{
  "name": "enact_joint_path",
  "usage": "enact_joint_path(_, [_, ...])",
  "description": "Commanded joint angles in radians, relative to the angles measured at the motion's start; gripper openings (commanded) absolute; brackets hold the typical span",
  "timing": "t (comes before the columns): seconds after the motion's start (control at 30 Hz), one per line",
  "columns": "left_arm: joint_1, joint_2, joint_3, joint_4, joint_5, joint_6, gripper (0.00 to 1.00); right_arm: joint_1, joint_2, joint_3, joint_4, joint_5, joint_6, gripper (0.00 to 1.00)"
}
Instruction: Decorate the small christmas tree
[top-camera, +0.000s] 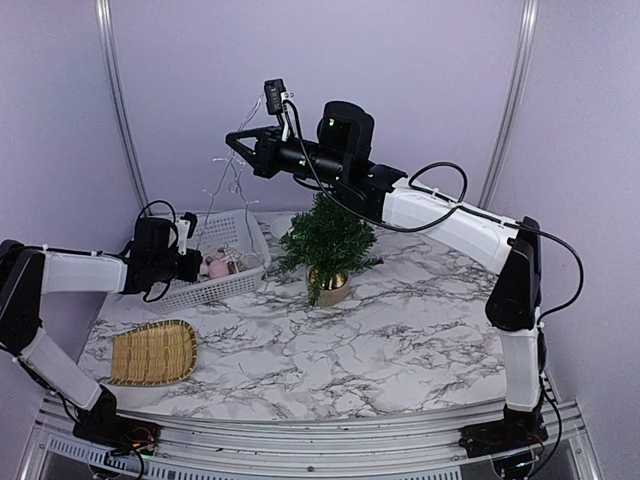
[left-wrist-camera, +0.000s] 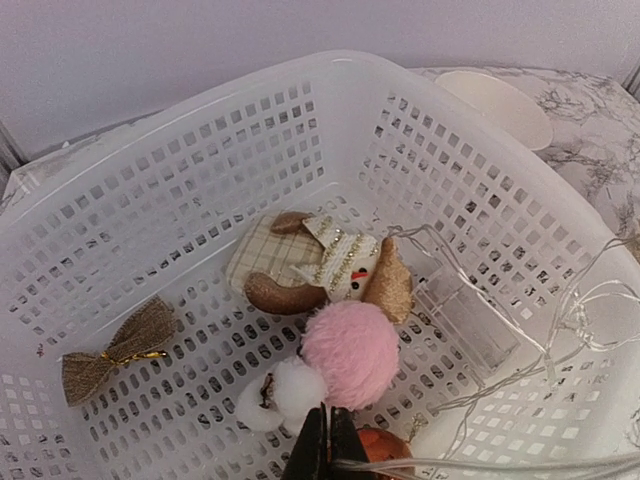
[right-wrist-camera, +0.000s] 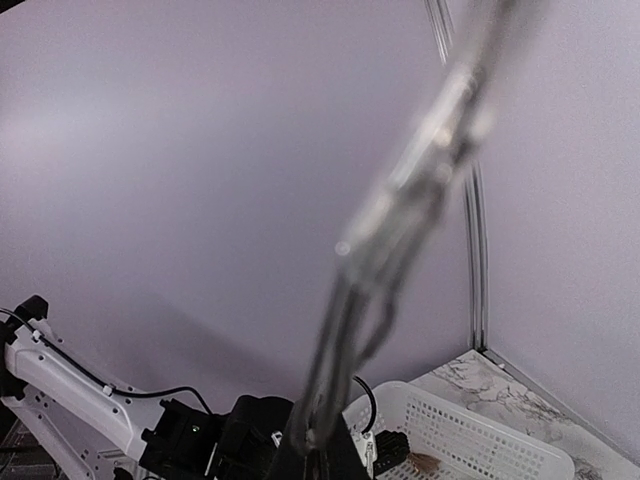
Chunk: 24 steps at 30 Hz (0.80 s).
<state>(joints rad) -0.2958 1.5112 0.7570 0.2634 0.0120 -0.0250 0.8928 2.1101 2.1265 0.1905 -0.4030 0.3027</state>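
The small christmas tree (top-camera: 325, 240) stands in its tan pot (top-camera: 330, 285) mid-table. My right gripper (top-camera: 235, 143) is high up, left of the treetop, shut on a clear light string (top-camera: 232, 185) that trails down into the white basket (top-camera: 225, 290). In the right wrist view the blurred wire bundle (right-wrist-camera: 400, 220) rises from the shut gripper (right-wrist-camera: 322, 455). My left gripper (left-wrist-camera: 328, 425) is inside the basket (left-wrist-camera: 200, 170) with its jaws shut. Its tips are above a pink pom-pom (left-wrist-camera: 350, 350) and a white pom-pom (left-wrist-camera: 285, 390). I cannot tell whether anything is pinched.
The basket also holds a snowman ornament (left-wrist-camera: 335, 262), a burlap bow (left-wrist-camera: 115, 352), an orange ball (left-wrist-camera: 385, 447), a clear battery box (left-wrist-camera: 465, 315) and loose wires (left-wrist-camera: 560, 320). A white plate (left-wrist-camera: 500, 105) lies to the right of the basket. A wicker tray (top-camera: 152, 353) sits front left.
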Motion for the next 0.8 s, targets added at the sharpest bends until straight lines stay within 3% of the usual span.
enact_joint_path(0.0, [0.002, -0.098, 0.046, 0.013, -0.147, 0.009, 0.00, 0.004, -0.008, 0.014, 0.029, -0.009, 0.004, 0.00])
enact_joint_path(0.07, [0.002, -0.182, 0.044, 0.033, -0.192, 0.003, 0.00, 0.005, -0.013, 0.010, 0.027, -0.007, -0.004, 0.00])
enact_joint_path(0.23, [-0.002, -0.282, 0.030, 0.056, -0.132, 0.066, 0.00, 0.005, -0.022, -0.002, 0.041, -0.005, -0.006, 0.00])
enact_joint_path(0.6, [-0.001, -0.074, 0.060, 0.049, -0.196, 0.042, 0.00, 0.005, -0.013, 0.005, 0.045, -0.015, -0.002, 0.00])
enact_joint_path(0.77, [-0.001, -0.104, 0.102, 0.105, -0.231, 0.056, 0.00, 0.005, -0.025, 0.007, 0.030, -0.017, -0.018, 0.00])
